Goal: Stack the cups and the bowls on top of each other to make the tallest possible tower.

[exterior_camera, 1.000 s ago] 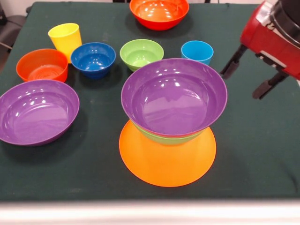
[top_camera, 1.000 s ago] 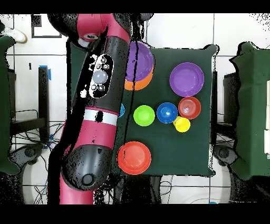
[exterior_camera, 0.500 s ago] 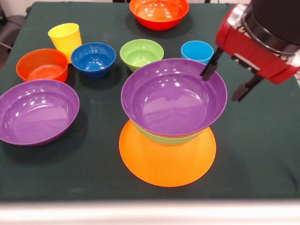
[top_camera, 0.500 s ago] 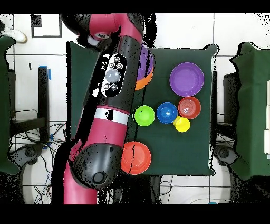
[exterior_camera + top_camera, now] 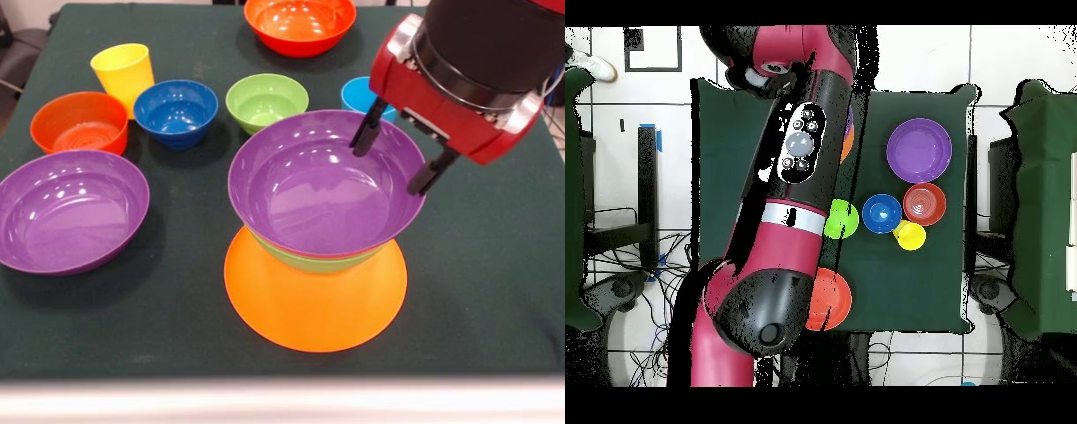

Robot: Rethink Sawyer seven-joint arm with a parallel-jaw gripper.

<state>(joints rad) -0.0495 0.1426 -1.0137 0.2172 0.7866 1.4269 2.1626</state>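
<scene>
Front view: the tool (image 5: 394,163) hangs over the right side of the tower (image 5: 322,230), its two black fingers (image 5: 365,134) spread apart with nothing between them, tips over the inside of the top purple bowl (image 5: 322,181). That bowl sits in a green bowl (image 5: 309,259), which stands over the flat orange plate (image 5: 313,300) near the front middle of the bench (image 5: 494,283). Second purple bowl (image 5: 69,209) at the left front, well apart from the tower. Behind it a red-orange bowl (image 5: 79,122), then the yellow cup (image 5: 124,75), the dark blue bowl (image 5: 176,109) and a small green bowl (image 5: 267,100) in a row. The light blue cup (image 5: 360,93) is partly hidden behind the arm (image 5: 477,53). A larger red-orange bowl (image 5: 300,22) sits at the far edge. Overhead view: the arm (image 5: 800,190) covers the tower almost wholly, only a purple and orange sliver (image 5: 849,135) shows beside it. The tool is hidden here. Loose purple bowl (image 5: 919,150), red-orange bowl (image 5: 924,204), blue bowl (image 5: 882,213), yellow cup (image 5: 910,236) cluster on the right; green bowl (image 5: 843,220) and big red-orange bowl (image 5: 833,298) are partly covered.
</scene>
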